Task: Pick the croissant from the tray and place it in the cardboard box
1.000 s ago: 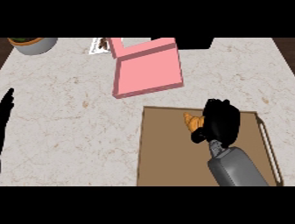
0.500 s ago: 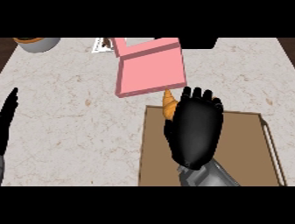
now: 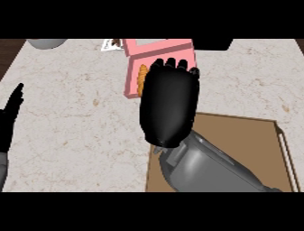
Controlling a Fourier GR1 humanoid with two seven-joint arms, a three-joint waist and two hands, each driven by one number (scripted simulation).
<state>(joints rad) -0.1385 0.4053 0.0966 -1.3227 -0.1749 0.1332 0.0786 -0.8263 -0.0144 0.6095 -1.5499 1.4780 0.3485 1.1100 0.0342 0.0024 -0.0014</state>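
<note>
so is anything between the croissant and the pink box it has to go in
Nothing visible is. The croissant already shows over the pink box, at the left edge of the right hand, which covers most of the box. The brown tray lies below it, and the left hand rests at the view's left edge.

Croissant (image 3: pixel 141 79): orange-brown, elongated, seen as a narrow strip standing lengthwise up the view, over the left part of the box; most of it is hidden.

Cardboard box (image 3: pixel 155 48): pink, flat, open-topped, lying on the counter beyond the tray, largely covered from view.

Tray (image 3: pixel 247 135): brown, rectangular, flat on the counter at the near right, well short of the croissant.
</note>
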